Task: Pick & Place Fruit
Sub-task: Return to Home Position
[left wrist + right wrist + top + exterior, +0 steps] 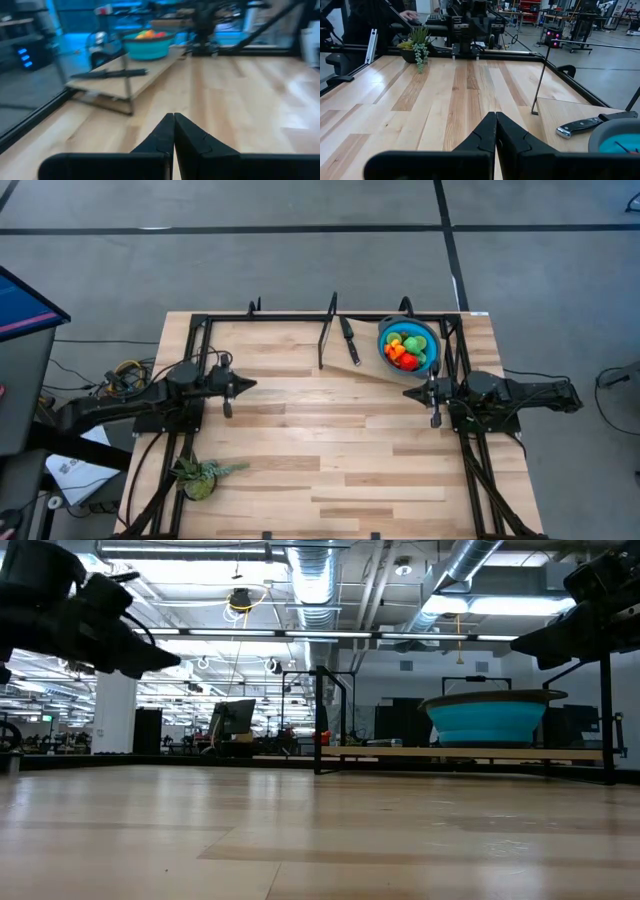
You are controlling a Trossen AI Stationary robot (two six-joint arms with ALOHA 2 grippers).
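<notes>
Fruit (405,350) heaped in blue colander (383,340), twelve o'clock off right gripper (406,392); left gripper (250,385) out at its nine. Both pinched tight, gripping nothing.

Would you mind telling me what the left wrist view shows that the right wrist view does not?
Only the left wrist view shows the fruit piled in the blue colander. Only the right wrist view shows the potted plant on the wooden table. Both show the black-handled knife on the raised board, the table, part of the colander, and a shut gripper in front: the left gripper and the right gripper respectively.
</notes>
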